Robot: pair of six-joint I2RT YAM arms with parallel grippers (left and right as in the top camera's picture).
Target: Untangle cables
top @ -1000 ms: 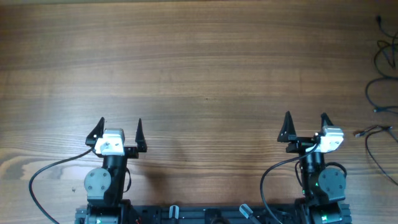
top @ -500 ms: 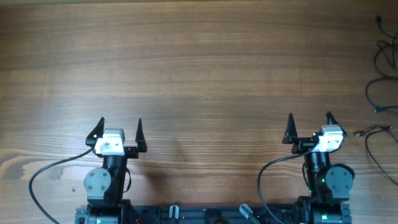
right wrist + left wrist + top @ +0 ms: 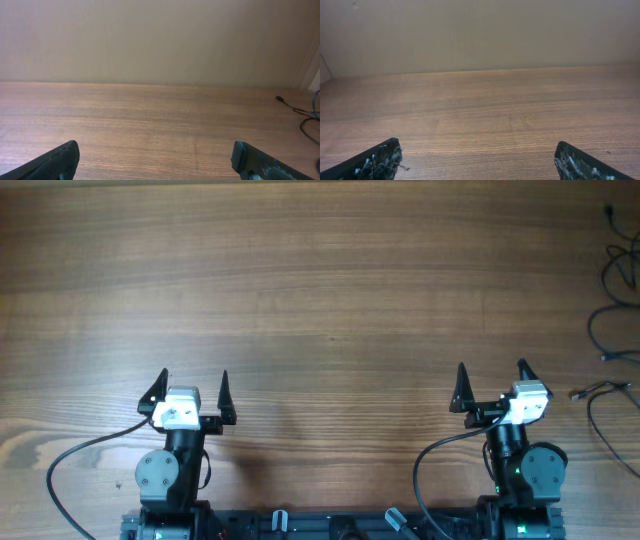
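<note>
Loosely looped thin black cables (image 3: 591, 328) lie far right; left gripper (image 3: 193, 375), right gripper (image 3: 491, 366) released.

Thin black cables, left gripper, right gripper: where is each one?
thin black cables (image 3: 591, 330), overhead view, on a bend of one cord near the picture's right edge.
left gripper (image 3: 193, 375), overhead view, midway between its black fingertips.
right gripper (image 3: 491, 366), overhead view, midway between its black fingertips.

We are counting two grippers: one left gripper (image 3: 192, 383) and one right gripper (image 3: 490, 376). We are seeing one wooden table (image 3: 320, 280). We are seeing a few thin black cables (image 3: 597, 330) (the picture's edge is cutting them off, so we cannot count them).
</note>
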